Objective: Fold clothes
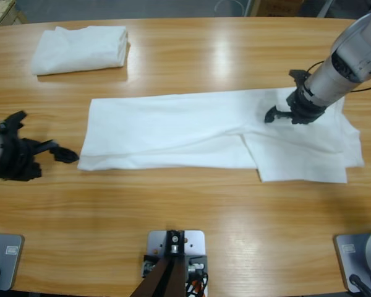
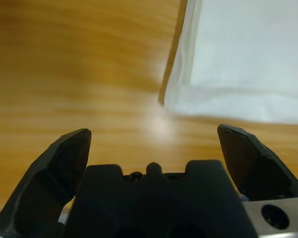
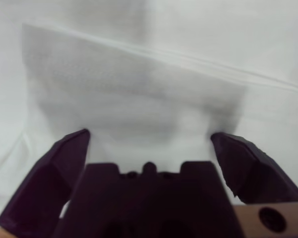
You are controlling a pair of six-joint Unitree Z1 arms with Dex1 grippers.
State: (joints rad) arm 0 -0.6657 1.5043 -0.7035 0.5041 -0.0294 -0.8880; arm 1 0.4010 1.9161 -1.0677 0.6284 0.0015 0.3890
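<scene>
Two hands are in view, both with jaws spread apart and nothing between them. Left hand is moving low over bare wood near the left edge of the counter, aimed at the near-left corner of the shirt and just short of it; the left wrist view shows that layered corner ahead of the jaws, untouched. Right hand is over the shirt's right portion, jaws pointing down at the cloth; the right wrist view shows white fabric with a crease line filling the space ahead. Whether the tips touch the cloth cannot be told.

T-shirt lies flat across the middle of the counter, already folded lengthwise into a long band, with a wider section toward the right edge. Folded white garment sits near the far-left corner, well apart.

Assessment: the lengthwise fold appears done; the crosswise fold is pending. Next move likely calls for each hand to descend, pinch all layers at its end, and carry one end over the other evenly.
</scene>
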